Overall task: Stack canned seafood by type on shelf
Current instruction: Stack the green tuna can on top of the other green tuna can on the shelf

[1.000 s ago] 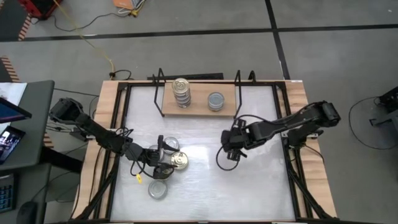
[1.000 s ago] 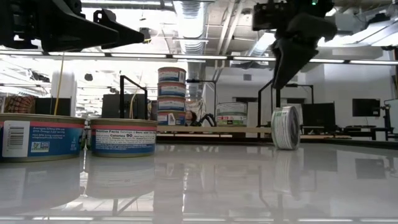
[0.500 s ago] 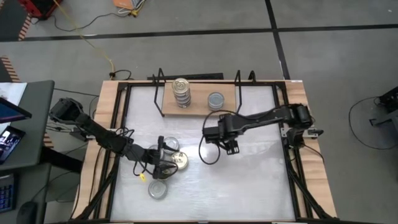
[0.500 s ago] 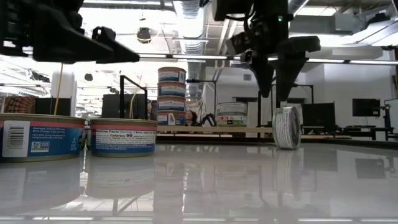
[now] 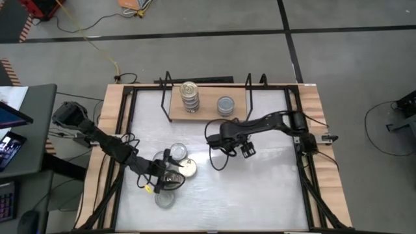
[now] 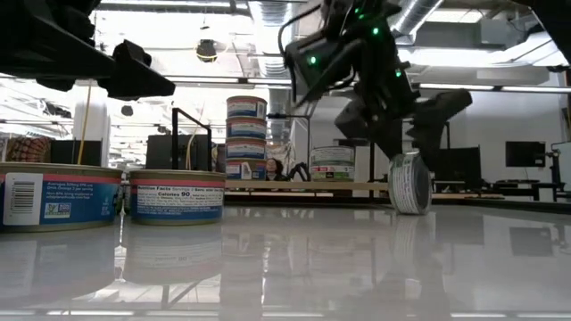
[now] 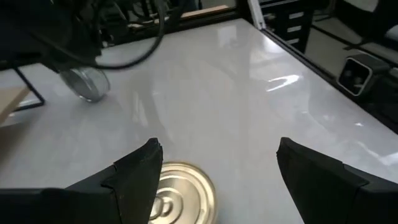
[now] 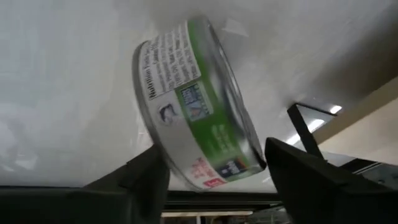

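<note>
The shelf (image 5: 208, 112) stands at the table's far middle. It bears a stack of several tins (image 5: 189, 96) and a stack of two tins. One green-labelled tin (image 6: 410, 183) stands on its rim on the table in front of the shelf. My right gripper (image 6: 406, 125) is open, slanting down over it, with one finger on either side of the tin (image 8: 193, 106). Near the front left lie several more tins, one of them gold-topped (image 5: 186, 168). My left gripper (image 7: 217, 155) hovers open above the gold-topped tin (image 7: 180, 196).
Two flat tins (image 6: 177, 196) stand close to the low camera at the left. Black wire frames (image 5: 166, 97) close the shelf's ends. Wooden side boards and black rails (image 5: 302, 162) border the white tabletop. Bare tabletop lies at the near right (image 5: 260, 195).
My right gripper has come down over the tin on its rim. It has rolled and tipped downward, and its fingers have opened to either side of the tin. My left gripper has rolled and sunk a little. No tin has moved.
</note>
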Tool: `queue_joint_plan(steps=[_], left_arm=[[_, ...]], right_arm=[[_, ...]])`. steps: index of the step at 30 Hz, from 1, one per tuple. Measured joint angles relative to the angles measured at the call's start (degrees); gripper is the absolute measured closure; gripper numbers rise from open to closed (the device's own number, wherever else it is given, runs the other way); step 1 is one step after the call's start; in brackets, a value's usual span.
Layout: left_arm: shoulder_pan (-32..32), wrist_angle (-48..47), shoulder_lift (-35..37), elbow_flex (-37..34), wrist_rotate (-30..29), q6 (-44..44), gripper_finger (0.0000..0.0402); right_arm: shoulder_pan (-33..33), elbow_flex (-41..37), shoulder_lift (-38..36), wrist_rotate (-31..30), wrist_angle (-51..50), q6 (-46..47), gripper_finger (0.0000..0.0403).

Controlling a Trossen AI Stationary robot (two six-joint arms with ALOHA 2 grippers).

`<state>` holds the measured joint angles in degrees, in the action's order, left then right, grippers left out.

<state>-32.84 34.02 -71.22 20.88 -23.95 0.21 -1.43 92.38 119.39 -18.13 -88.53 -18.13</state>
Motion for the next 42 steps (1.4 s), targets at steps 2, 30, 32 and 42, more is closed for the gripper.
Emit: queue_joint_plan(steps=[2, 30, 32, 42], left_arm=[[-0.13, -0.03, 0.0, 0.0, -0.65, 0.37, 0.01], [-0.13, 1.07, 0.0, 0.04, -2.01, 3.89, 0.01], [-0.13, 1.36, 0.0, 0.04, -2.0, 3.91, 0.01], [-0.09, 1.44, 0.0, 0.04, -2.06, 3.83, 0.01]], right_arm=[[0.41, -0.25, 0.11, 0.11, 0.2, 0.12, 0.013], [15.82, -8.77, -24.88, 21.46, 34.54, 18.34, 0.0239], [19.22, -9.31, -25.7, 22.47, 38.26, 19.59, 0.024], [31.58, -9.4, -25.38, 31.85, 40.43, 30.13, 0.0236]])
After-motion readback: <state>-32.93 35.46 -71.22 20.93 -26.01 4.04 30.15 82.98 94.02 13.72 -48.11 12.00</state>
